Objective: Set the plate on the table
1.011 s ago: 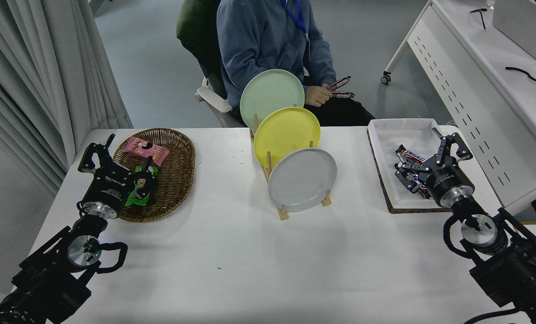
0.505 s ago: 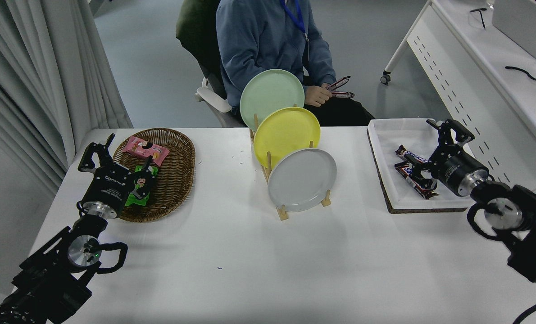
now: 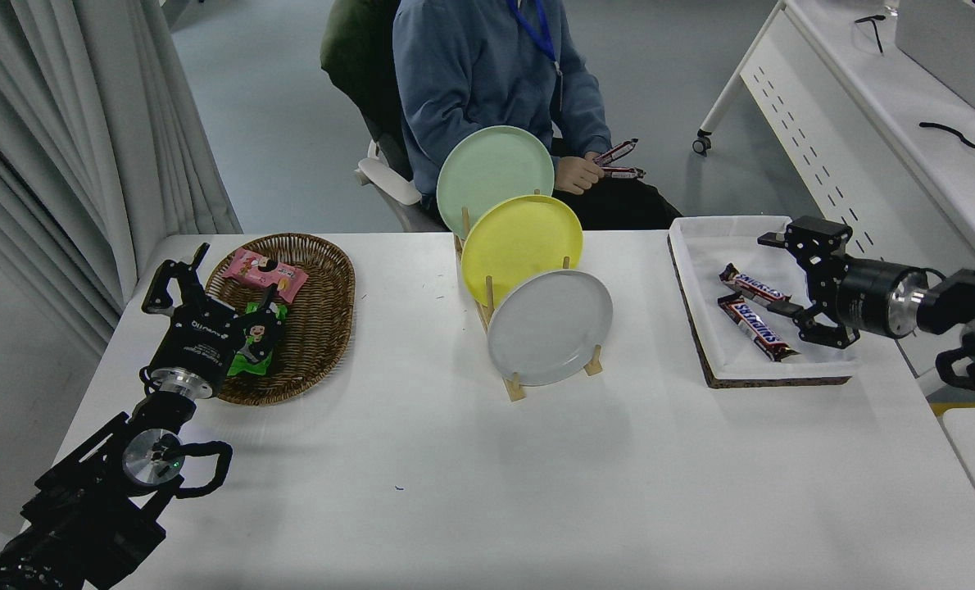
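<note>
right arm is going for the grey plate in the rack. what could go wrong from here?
1. The grey plate stands upright in the wooden rack, right in front of the yellow plate; a tilted pull may knock that one or drag the rack.
2. The right gripper, jaws open, hangs over the white tray beside two Snickers bars; swinging left low could clip the tray wall.
3. A thin rim may slip from the jaws.

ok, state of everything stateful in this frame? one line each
plate: upright in the wooden rack, front slot, not grasped
yellow plate: upright, middle slot
green plate: upright, back slot
right gripper: open, empty, over the white tray
left gripper: open, parked by the basket
</note>
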`<state>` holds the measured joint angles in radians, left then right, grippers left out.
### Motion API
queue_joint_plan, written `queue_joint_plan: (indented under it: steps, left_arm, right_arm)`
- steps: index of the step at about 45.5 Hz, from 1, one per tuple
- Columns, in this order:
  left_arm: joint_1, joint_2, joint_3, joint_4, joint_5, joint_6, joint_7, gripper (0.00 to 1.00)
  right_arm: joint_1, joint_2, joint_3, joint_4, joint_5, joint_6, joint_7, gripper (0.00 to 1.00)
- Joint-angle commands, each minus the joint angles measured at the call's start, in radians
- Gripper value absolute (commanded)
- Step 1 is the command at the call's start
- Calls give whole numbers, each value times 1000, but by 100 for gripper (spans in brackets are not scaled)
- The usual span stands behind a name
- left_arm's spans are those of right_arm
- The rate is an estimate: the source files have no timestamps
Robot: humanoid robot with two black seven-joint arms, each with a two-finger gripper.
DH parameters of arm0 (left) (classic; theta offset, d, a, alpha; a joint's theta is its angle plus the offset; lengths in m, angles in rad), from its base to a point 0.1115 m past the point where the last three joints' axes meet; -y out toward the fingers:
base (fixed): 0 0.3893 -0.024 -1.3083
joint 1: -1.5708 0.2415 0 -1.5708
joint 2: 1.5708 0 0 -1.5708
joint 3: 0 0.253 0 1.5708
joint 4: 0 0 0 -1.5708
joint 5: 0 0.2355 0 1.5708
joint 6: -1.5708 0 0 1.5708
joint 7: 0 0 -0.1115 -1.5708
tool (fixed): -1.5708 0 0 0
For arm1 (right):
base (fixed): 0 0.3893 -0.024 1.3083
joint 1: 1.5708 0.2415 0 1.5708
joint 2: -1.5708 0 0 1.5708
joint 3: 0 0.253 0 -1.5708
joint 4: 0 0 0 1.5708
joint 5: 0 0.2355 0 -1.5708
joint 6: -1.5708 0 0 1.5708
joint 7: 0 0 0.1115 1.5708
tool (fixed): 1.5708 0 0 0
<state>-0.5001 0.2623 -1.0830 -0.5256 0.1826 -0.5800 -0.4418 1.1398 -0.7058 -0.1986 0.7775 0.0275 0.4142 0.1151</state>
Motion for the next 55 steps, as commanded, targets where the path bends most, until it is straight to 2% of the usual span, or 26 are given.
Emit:
queue_joint_plan:
  steps: [1, 11, 17, 26, 33, 39, 47, 55]
  left_arm:
    - [0, 0, 0, -1, 0, 0, 0, 100]
    - [0, 0, 0, 1, 0, 0, 0, 100]
    - [0, 0, 0, 1, 0, 0, 0, 100]
    - [0, 0, 0, -1, 0, 0, 0, 100]
    - [0, 0, 0, 1, 0, 0, 0, 100]
    - [-1, 0, 0, -1, 0, 0, 0, 100]
    - [0, 0, 0, 1, 0, 0, 0, 100]
    - [0, 0, 0, -1, 0, 0, 0, 100]
  right_arm:
    - [54, -32, -74, 137, 166, 6, -109, 100]
    - [54, -12, 27, 163, 207, -11, -201, 100]
    - [75, 57, 39, 163, 213, -92, -251, 100]
    - [77, 92, 71, 166, 305, -172, -255, 100]
    - [84, 169, 139, 201, 341, -307, -256, 100]
    - [104, 178, 162, 255, 370, -425, -255, 100]
    - [132, 238, 162, 284, 450, -650, -256, 100]
    - [132, 292, 148, 283, 451, -684, -256, 100]
